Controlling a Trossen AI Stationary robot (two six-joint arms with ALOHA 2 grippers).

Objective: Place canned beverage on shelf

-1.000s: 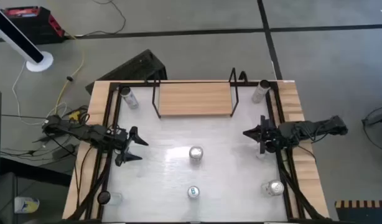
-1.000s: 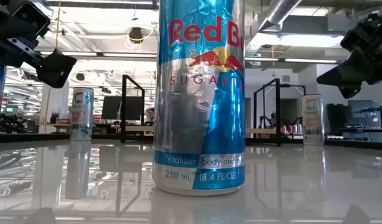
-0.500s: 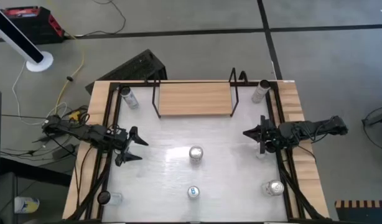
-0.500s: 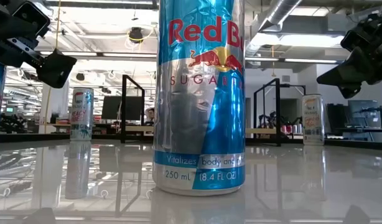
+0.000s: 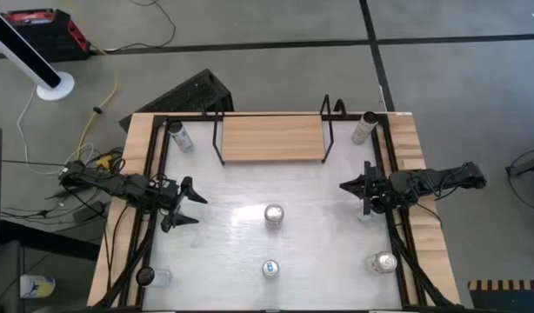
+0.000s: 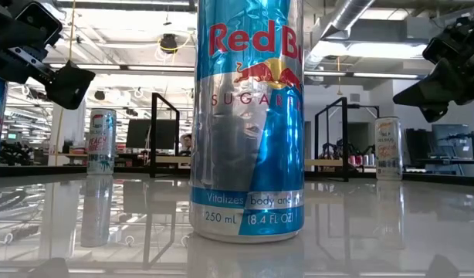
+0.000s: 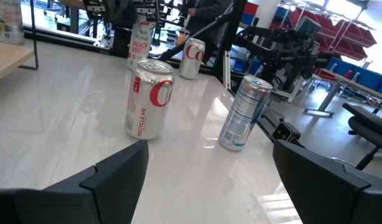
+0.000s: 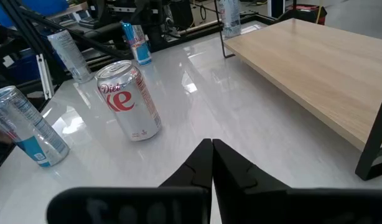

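The light-wood shelf [image 5: 271,137] with black end rails stands at the table's far middle and carries nothing. A silver Diet Coke can [image 5: 273,214] stands upright mid-table, and a blue Red Bull can [image 5: 270,269] stands nearer the front edge, filling the low view [image 6: 248,116]. My left gripper [image 5: 190,204] hovers open at the table's left, pointing toward the Diet Coke can [image 7: 149,99]. My right gripper [image 5: 345,185] hovers shut at the right, pointing toward the same can [image 8: 129,102]. Neither touches anything.
More cans stand upright around the table: far left [image 5: 180,136], far right [image 5: 365,127], near right [image 5: 383,262] and near left [image 5: 154,276]. Black frame rails and wooden slats [image 5: 138,165] run along both sides. White tabletop [image 5: 241,183] lies between the shelf and the middle can.
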